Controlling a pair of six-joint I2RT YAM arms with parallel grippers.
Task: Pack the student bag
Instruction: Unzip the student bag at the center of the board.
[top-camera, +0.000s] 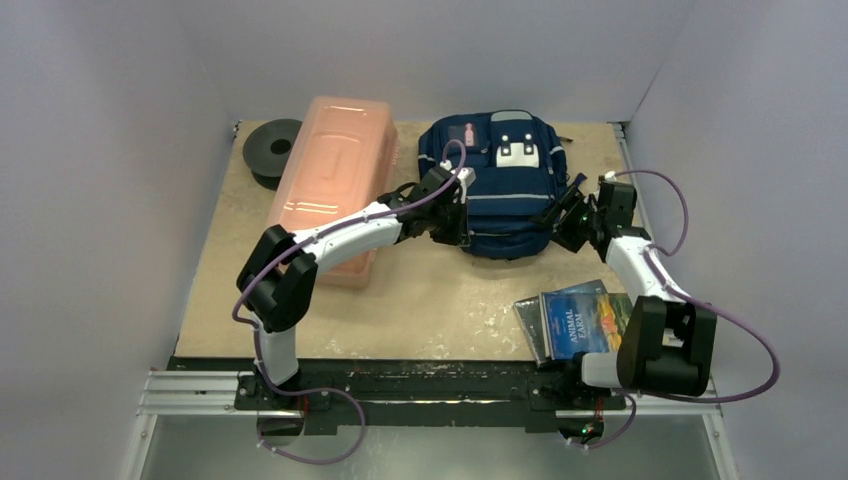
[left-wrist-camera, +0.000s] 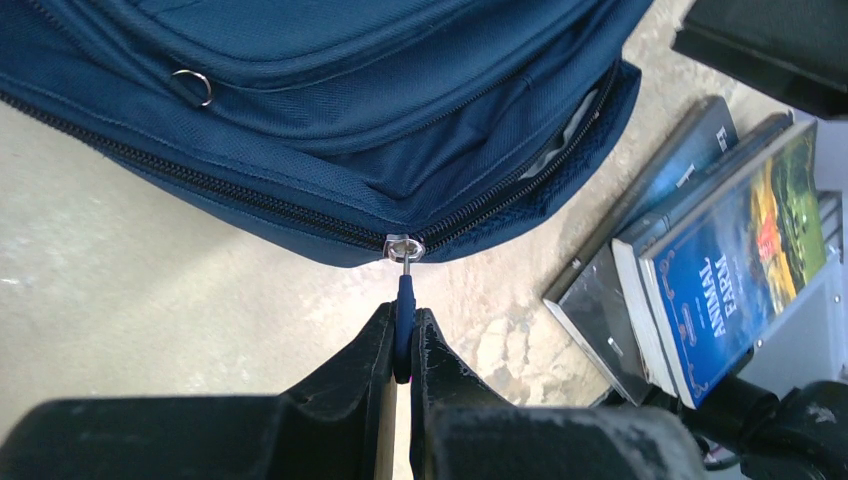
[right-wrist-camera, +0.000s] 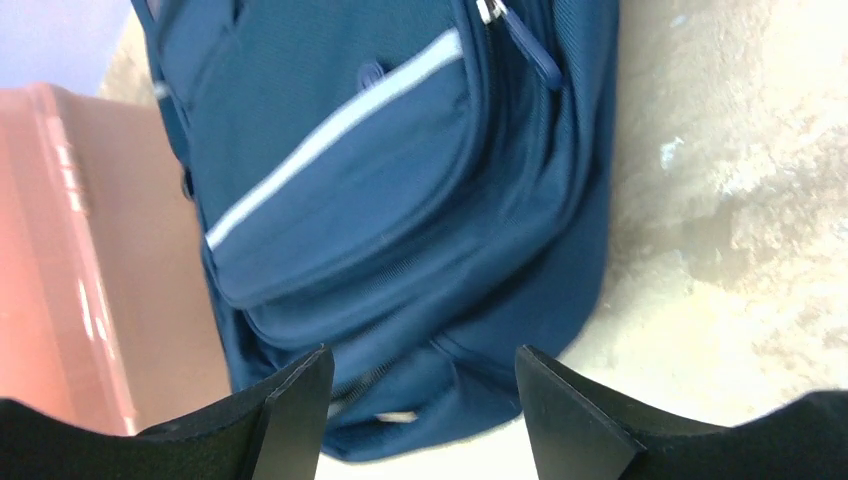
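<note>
here the soft, limp student bag (top-camera: 495, 190) likely handles best by its zipper pull (left-wrist-camera: 404, 300), clenched in the left end effector (left-wrist-camera: 402, 345), the right end effector (right-wrist-camera: 420, 362) released beside it.

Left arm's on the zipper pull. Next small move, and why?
Probably draw the zipper pull along the meshed teeth: the left gripper is shut on it, the student bag gapes only on one side of the slider, and the right gripper is open, holding nothing.

student bag (right-wrist-camera: 400, 250) blurred, books (top-camera: 580, 320) partly hidden
</note>
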